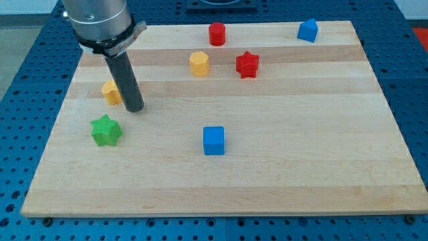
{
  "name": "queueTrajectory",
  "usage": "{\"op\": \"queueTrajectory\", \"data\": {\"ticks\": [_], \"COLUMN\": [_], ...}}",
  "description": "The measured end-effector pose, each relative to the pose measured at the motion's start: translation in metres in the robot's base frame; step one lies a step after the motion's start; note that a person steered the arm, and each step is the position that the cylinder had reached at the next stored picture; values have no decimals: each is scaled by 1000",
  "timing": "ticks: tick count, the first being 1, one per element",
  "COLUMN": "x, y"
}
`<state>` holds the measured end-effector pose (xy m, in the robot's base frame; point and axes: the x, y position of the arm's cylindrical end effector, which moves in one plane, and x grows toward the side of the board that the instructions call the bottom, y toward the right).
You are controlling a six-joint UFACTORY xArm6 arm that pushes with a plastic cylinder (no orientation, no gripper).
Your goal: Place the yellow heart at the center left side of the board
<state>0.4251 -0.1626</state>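
Observation:
The yellow heart [111,92] lies near the board's left edge, about mid-height, partly hidden behind my rod. My tip [134,108] rests on the board just right of and slightly below the heart, touching or nearly touching it. The arm's grey body comes down from the view's top left.
A green star [105,130] lies just below the heart. A yellow hexagon [199,63] and a red star [247,64] sit in the upper middle. A red cylinder [217,33] and a blue triangular block [307,31] are near the top edge. A blue cube [214,140] is centre-low.

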Motion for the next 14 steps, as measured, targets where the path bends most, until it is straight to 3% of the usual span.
{"op": "queueTrajectory", "data": {"ticks": [2,5,6,7,8,12,14], "x": [-11,-14,-3,-18,-36,-42,-11], "y": [-2,-54,-16,-5,-6,-52,9]}}
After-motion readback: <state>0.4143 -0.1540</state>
